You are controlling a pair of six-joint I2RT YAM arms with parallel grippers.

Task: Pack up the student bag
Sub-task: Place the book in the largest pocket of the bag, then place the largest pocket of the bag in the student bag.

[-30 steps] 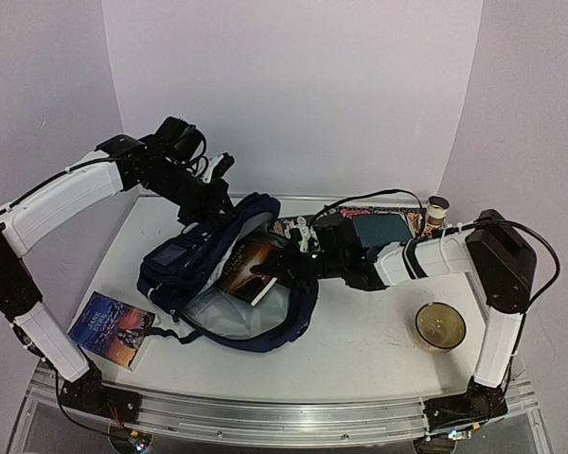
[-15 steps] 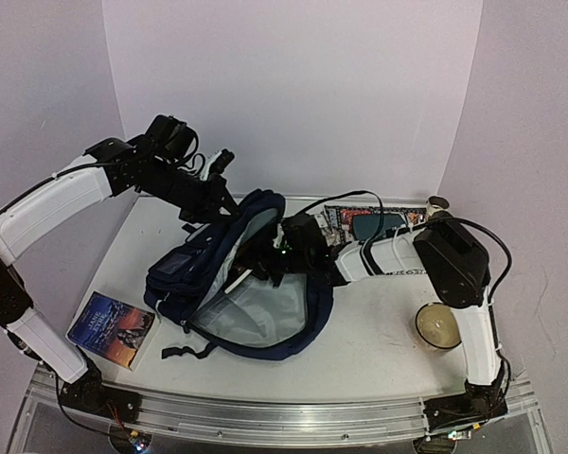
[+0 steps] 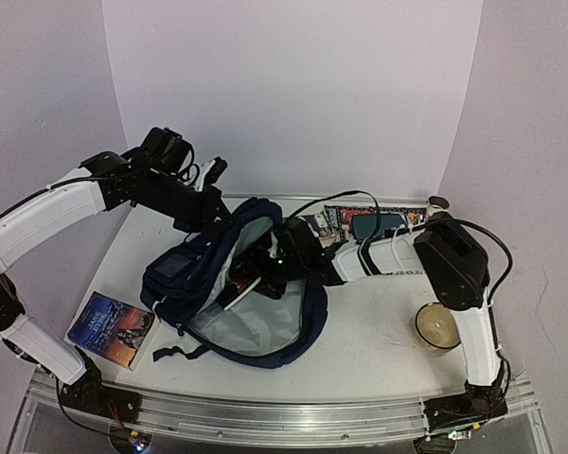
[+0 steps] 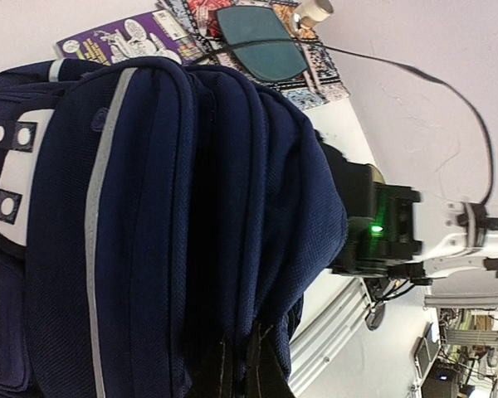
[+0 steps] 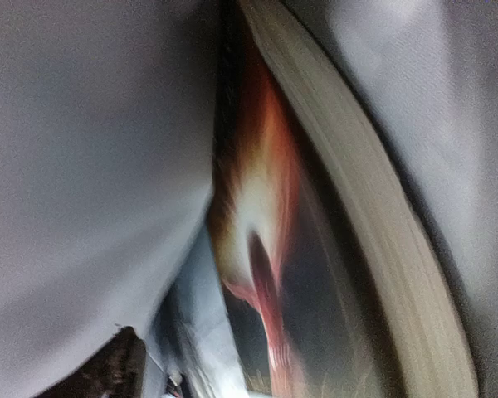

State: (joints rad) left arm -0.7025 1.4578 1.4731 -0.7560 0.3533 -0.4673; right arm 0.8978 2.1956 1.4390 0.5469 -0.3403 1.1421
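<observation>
Student bag [image 3: 185,270]: navy, on its side at the middle of the surface [image 3: 379,331], mouth gaping and pale lining showing.
My left claw [image 3: 213,208]: pinching the bag's upper rim and holding it raised.
My right claw [image 3: 263,270]: sunk inside the opening; I cannot tell whether it is spread or pinching.
Book [image 5: 274,249]: inside the bag, flame-coloured cover against the lining.
Second book [image 3: 112,328]: flat near the left front corner, apart from the bag.

One backpack [image 3: 185,270], three books [image 3: 112,328], one bowl [image 3: 439,326], one mat [image 3: 336,218], one pouch [image 3: 379,225]
</observation>
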